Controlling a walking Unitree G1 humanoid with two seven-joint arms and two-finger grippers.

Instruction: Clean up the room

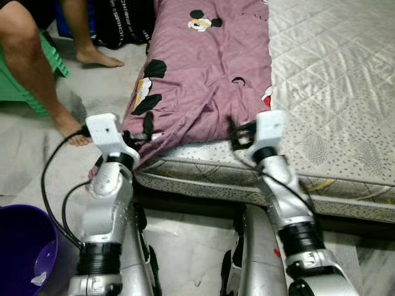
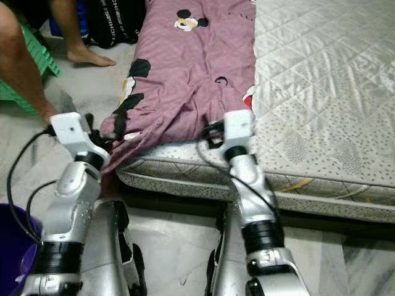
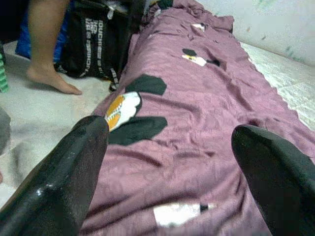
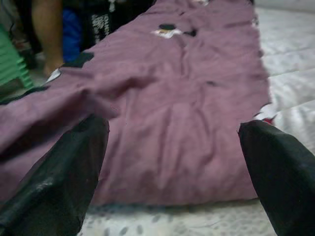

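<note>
Mauve crumpled sheet (image 1: 203, 80) (cartoon-print cloth) is laid lengthwise 6-to-12 on quilted mattress (image 1: 333, 86); left claw (image 3: 167, 196) & right claw (image 4: 172, 187) are spread at its near edge.

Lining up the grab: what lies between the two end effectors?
Only the purple blanket, its near edge on the mattress, spans from left end effector to right end effector; eye views show it.

A mattress (image 1: 333, 92) with a pale quilted cover lies low on the tiled floor (image 1: 185, 246). Along its left side a mauve sheet (image 1: 203, 74) printed with cartoon mice is spread lengthwise, its near corner drooping over the mattress edge. On the floor to the left stand a purple bucket (image 1: 21, 246), a green plastic stool (image 1: 18, 80) and a black bag (image 1: 123, 24), with a person's bare feet (image 1: 95, 57) beside them.
</note>
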